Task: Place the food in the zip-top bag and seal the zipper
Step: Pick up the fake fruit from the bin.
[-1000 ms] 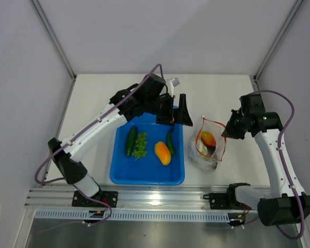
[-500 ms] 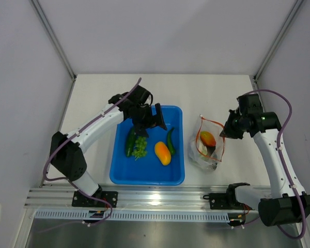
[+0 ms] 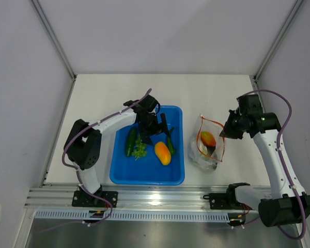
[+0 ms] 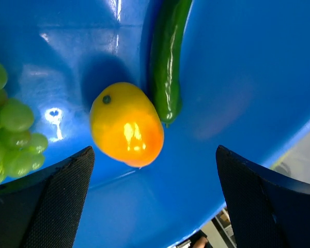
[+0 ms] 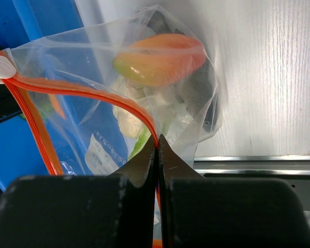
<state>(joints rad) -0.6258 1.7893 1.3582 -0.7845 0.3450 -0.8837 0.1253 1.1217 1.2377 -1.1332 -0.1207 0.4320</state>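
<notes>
Clear zip-top bag point(image 3: 209, 147), orange-red zipper point(image 5: 93, 94) open, holds a red-orange fruit point(image 3: 208, 138); orange-yellow fruit point(image 3: 163, 153) lies well apart.

White table point(image 3: 103, 93) enclosed by plain pale walls point(image 3: 165, 36); metal corner struts point(image 3: 52, 37); aluminium rail point(image 3: 160, 196) along near edge; lighting even

Left arm point(image 3: 111, 123) folded sharply at the elbow, forearm reaching rightward; left gripper point(image 3: 156, 131) pointed downward, jaws spread wide, holding nothing. Right arm point(image 3: 276, 155) rising from its base and bent inward at the wrist; right gripper point(image 5: 156, 144) with fingers pressed together, pinching the zipper point(image 5: 82, 92) between their tips.
</notes>
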